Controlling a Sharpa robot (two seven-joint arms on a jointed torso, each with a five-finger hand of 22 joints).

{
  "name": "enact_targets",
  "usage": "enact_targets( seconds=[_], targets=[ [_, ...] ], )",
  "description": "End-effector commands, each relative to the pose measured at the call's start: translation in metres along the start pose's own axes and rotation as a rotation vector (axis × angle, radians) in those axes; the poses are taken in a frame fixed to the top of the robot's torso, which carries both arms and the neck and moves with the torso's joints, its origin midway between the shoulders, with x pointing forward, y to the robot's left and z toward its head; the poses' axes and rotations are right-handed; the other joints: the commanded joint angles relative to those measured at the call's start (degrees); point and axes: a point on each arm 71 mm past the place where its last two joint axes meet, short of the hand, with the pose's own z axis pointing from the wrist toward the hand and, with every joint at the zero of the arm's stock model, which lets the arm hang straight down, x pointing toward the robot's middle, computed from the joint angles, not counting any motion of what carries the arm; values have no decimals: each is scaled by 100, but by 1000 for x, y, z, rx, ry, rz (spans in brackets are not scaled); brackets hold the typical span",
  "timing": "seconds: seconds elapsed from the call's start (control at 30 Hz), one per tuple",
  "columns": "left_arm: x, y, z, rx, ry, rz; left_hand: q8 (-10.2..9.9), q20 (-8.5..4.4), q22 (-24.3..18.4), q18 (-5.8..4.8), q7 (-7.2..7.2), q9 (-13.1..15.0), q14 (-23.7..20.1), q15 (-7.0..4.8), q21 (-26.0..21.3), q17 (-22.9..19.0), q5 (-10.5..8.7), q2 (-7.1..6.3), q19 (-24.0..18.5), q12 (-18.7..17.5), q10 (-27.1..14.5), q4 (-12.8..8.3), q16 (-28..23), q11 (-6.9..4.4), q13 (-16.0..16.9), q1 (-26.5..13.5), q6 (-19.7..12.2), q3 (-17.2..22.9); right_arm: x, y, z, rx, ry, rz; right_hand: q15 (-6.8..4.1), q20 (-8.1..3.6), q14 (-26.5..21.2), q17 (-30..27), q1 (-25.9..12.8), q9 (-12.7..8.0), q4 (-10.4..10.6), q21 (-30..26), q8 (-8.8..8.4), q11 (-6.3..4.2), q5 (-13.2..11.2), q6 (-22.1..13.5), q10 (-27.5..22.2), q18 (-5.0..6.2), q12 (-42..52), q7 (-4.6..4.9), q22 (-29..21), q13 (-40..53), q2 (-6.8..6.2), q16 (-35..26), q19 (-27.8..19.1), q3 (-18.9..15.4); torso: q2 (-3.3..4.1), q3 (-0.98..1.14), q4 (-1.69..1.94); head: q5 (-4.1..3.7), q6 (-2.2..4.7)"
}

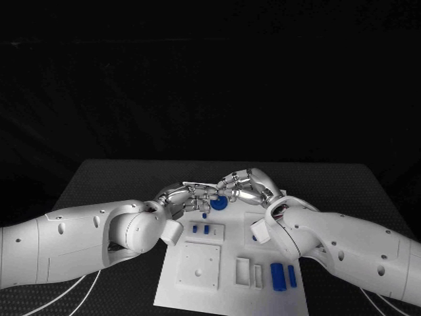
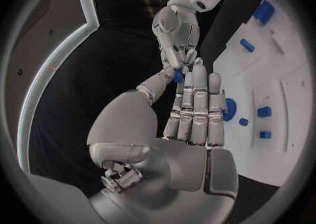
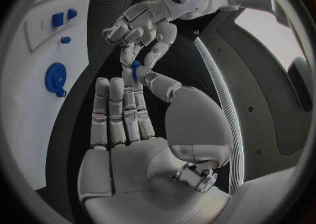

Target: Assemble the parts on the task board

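Both hands are being held together above the far end of the task board, which is lying on the black desk. The left hand is being brought in from the left arm and the right hand from the right arm, and their fingertips are being kept touching or very nearly touching over the board's far edge. A small blue part is being pinched at the meeting point of the two hands: in the right wrist view it is seen between the right thumb and a fingertip of the left hand, and in the left wrist view the same part is seen between the left thumb and the right hand's fingertips. Which hand is bearing the part cannot be told for certain; both are being pressed against it, with the remaining fingers of each hand held straight and close together. A round blue disc is being observed on the board just below the hands. Two small blue pieces are being observed in a recess nearer the left arm, and two longer blue bars are lying side by side toward the board's near right corner. Pale cables are being noted on the desk beneath the left arm.
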Motion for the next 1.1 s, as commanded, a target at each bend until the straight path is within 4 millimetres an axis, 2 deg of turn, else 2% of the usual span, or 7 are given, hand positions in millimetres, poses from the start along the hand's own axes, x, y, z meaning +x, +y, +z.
enact_targets(
  seconds=[0.03, 0.3, 0.57, 0.73, 1.1],
  targets=[
    [2, -1, 0, 16, 13, 0, 38, -9, 13, 88, -1, -9, 38, -7, -38, 17, -14, 76, 35, 20, 65, -47, -25, -14, -14, 6, 62, -1, 2, 1, 0, -7, 19, 9, -19, 2, -8, -9, -5, 10, -22, 26, 13, 12, -11, -32, -9, 79, -24, 11, 8, 6, 77, 39, 10, -10, -2, -1, 3, 4, -6],
    [2, -2, 0, 21, 5, 3, 57, -22, 36, 77, -30, -20, 70, -21, -68, 67, -13, 116, 22, 23, 159, -87, -38, -37, -44, 97, 132, 29, 2, 0, 1, -5, 23, 9, -18, 3, -9, -10, -5, 12, -24, 26, 12, 12, -9, -32, -9, 79, -26, 11, 8, 8, 78, 40, 9, -12, 0, -3, 5, 16, -25],
    [0, -3, -1, 34, -17, 12, 121, -46, 81, 59, -120, -23, 141, -52, -102, 164, -13, 195, 29, 56, 366, -94, -31, -97, -74, 232, 312, 70, 2, 0, 1, -1, 26, 10, -18, 3, -10, -11, -6, 13, -26, 25, 11, 13, -9, -32, -9, 79, -27, 12, 8, 11, 79, 41, 7, -14, 0, -3, 1, 19, -41],
    [-1, -3, -1, 38, -24, 19, 168, -73, 121, 48, -162, -23, 221, -84, -99, 252, -22, 189, 101, 73, 517, -37, 3, -135, -96, 318, 451, 255, 2, 0, 1, -1, 29, 10, -17, 3, -11, -11, -6, 14, -27, 25, 10, 13, -8, -33, -10, 79, -29, 12, 9, 12, 80, 42, 6, -15, 0, -2, 5, 23, -45],
    [0, -3, -1, 39, -20, 26, 191, -91, 155, 41, -199, -23, 220, -97, -103, 305, -23, 203, 116, 68, 584, -33, 11, -163, -114, 310, 521, 316, 3, -1, 1, 2, 36, 12, -14, 7, -21, -15, -12, 15, -25, 21, 0, 18, -7, -42, -23, 79, -40, 16, 8, 16, 81, 41, -4, -18, 1, 0, -2, 22, -64]
  ],
)
